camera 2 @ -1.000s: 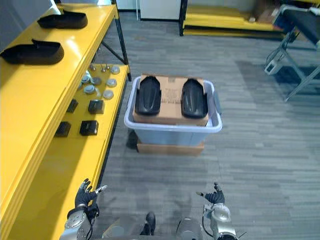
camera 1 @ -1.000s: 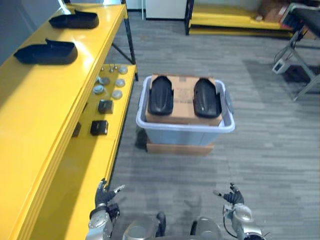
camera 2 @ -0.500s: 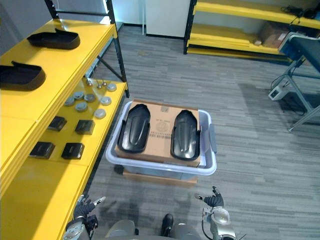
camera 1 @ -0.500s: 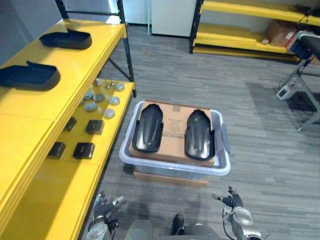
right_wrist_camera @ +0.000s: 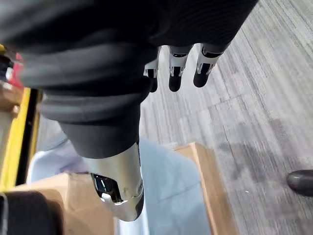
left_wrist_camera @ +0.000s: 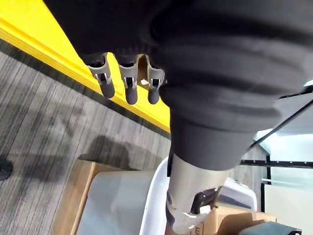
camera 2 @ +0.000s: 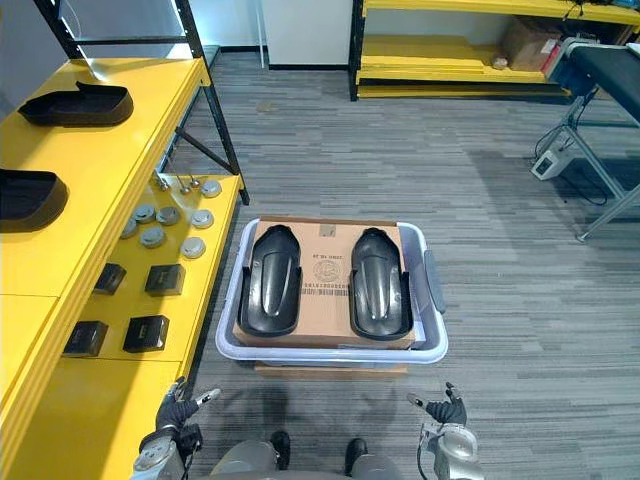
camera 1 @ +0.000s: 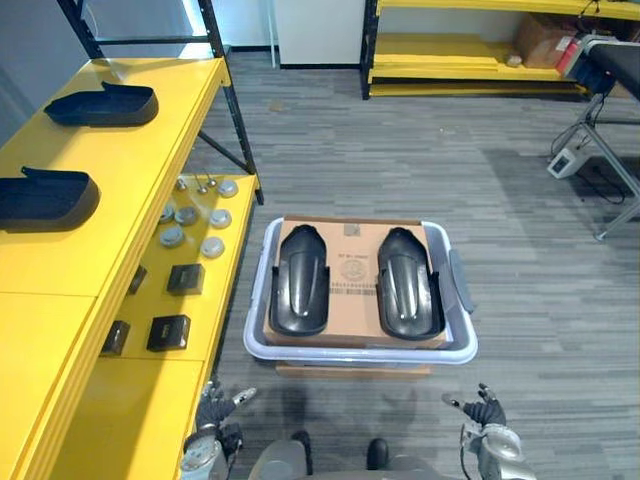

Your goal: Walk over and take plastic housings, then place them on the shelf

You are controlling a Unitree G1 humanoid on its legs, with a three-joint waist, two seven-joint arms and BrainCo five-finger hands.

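Two black plastic housings lie side by side on a cardboard box [camera 1: 352, 290] inside a pale blue bin [camera 1: 460, 350]: the left housing [camera 1: 299, 279] and the right housing [camera 1: 408, 283]. Two more black housings rest on the yellow shelf's top level, one near [camera 1: 45, 198] and one farther [camera 1: 100, 104]. My left hand [camera 1: 215, 410] hangs low at the bottom left, fingers relaxed and empty, beside the shelf's edge. My right hand [camera 1: 485, 412] hangs at the bottom right over the floor, also open and empty. Both hands are well short of the bin.
The yellow shelf [camera 1: 130, 170] runs along the left; its lower level holds several round metal parts [camera 1: 190, 215] and small black boxes [camera 1: 168, 332]. The bin sits on a low cardboard box [camera 1: 350, 370]. More yellow racks [camera 1: 460, 45] stand at the back, a grey stand [camera 1: 600, 150] at right.
The camera has moved: the bin now sits more centred and squarer in view, and the shelf has slid leftward. Both hands stay low, open and empty.
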